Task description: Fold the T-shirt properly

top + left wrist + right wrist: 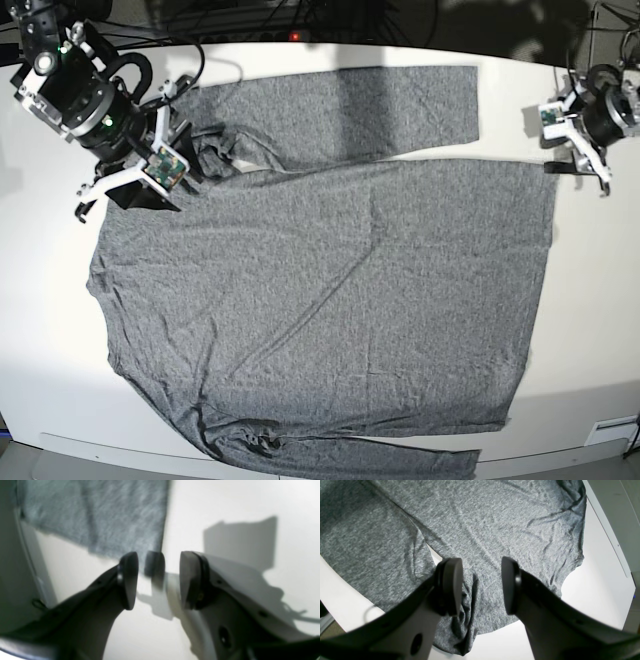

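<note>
The heather-grey T-shirt (pixel 330 290) lies spread flat over most of the white table (pixel 590 300). One long sleeve (pixel 340 100) stretches along the far side and another (pixel 380 462) runs along the near edge. My right gripper (pixel 140 195) hovers open at the far left. In its wrist view the gripper (pixel 481 586) stands high above bunched cloth (pixel 467 600) where sleeve meets body, holding nothing. My left gripper (pixel 578 165) is at the far right, beside the shirt's hem corner. Its wrist view shows the gripper (pixel 160 580) open over bare table with the cloth edge (pixel 100 517) just ahead.
Black cables (pixel 300 15) run along the table's far edge. The table's near edge (pixel 560 462) lies just past the lower sleeve. In the right wrist view the table's edge (pixel 607 530) runs close beside the shirt.
</note>
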Tool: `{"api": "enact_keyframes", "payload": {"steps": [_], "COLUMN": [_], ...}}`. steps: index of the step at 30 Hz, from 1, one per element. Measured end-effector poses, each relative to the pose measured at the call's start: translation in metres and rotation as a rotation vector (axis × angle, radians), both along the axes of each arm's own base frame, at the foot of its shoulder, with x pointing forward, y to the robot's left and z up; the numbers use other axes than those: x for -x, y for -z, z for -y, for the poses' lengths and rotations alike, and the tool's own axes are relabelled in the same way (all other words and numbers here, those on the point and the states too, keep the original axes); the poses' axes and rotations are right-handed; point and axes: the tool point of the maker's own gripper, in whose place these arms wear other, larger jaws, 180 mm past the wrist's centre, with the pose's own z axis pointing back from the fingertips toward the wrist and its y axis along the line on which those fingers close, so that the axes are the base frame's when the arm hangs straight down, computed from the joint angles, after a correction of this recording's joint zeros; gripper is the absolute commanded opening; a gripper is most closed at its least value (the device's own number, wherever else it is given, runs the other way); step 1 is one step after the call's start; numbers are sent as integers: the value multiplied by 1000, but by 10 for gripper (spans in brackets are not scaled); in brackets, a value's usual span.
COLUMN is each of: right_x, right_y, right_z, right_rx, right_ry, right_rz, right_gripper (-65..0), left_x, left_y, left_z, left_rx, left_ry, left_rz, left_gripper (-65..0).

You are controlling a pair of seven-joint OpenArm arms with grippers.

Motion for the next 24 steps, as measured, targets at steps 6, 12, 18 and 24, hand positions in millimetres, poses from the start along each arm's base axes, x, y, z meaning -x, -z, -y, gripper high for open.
{"api": "enact_keyframes", "payload": {"steps": [6,12,18,24], "right_x": [0,1,1,4], "right_y": [0,2,2,0], "right_z": [0,3,3,-8], "right_rx": [0,15,14,-63], "right_ry": [0,9,9,-3], "right_rz": [-1,-13,-13,-35], "right_gripper": [-390,-390,-390,-389], "left_x": [-18,-8,-4,-4], "left_y": [13,27,34,34], "left_z": [25,23,14,16], "left_rx": [10,-28,-60,-18], "left_ry": [-8,14,-14,-51], "left_rz": [11,-24,-48,-62], "left_gripper": [-392,-395,-650,-650]}}
